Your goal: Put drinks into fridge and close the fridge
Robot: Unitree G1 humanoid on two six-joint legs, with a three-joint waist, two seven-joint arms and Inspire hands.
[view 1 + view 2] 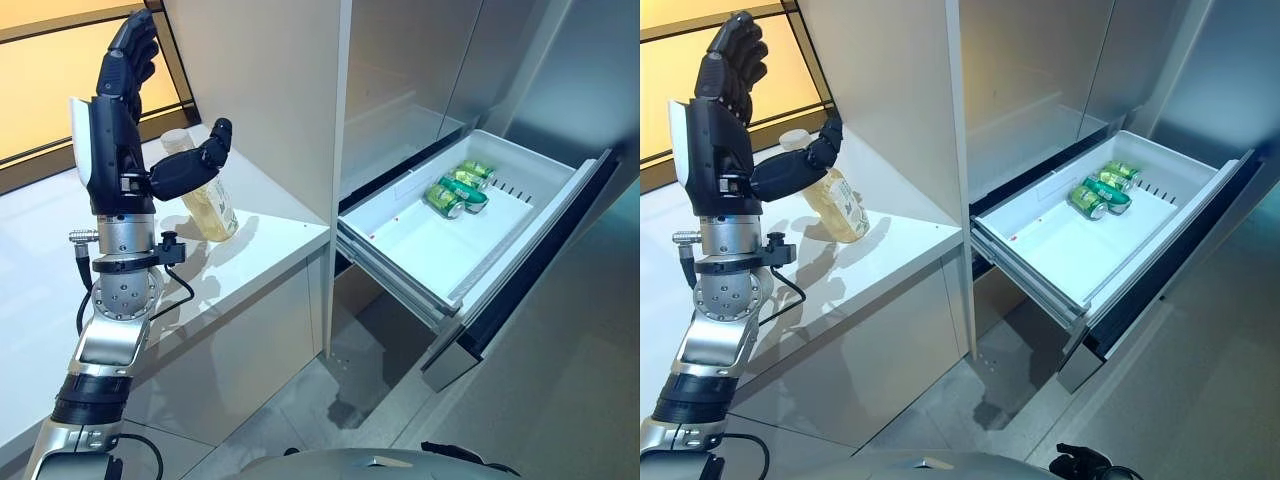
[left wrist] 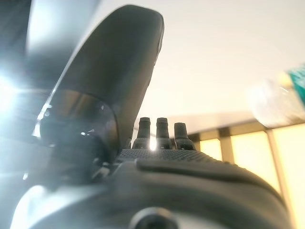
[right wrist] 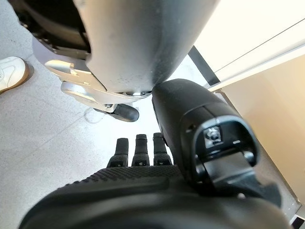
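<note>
Just behind the open left hand (image 1: 120,140), bottle (image 1: 208,205) on counter (image 1: 270,230).

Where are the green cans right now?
The green cans lie in the open white fridge drawer, at its far end, on the right of both eye views.

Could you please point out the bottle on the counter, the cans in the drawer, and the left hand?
bottle (image 1: 212,210), left eye view, label.
cans (image 1: 458,189), left eye view, middle can's side.
left hand (image 1: 110,140), left eye view, back of palm.

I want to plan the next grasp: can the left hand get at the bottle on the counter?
Probably yes: the left hand is raised open beside the bottle, its thumb already near it, and nothing stands between them.
</note>
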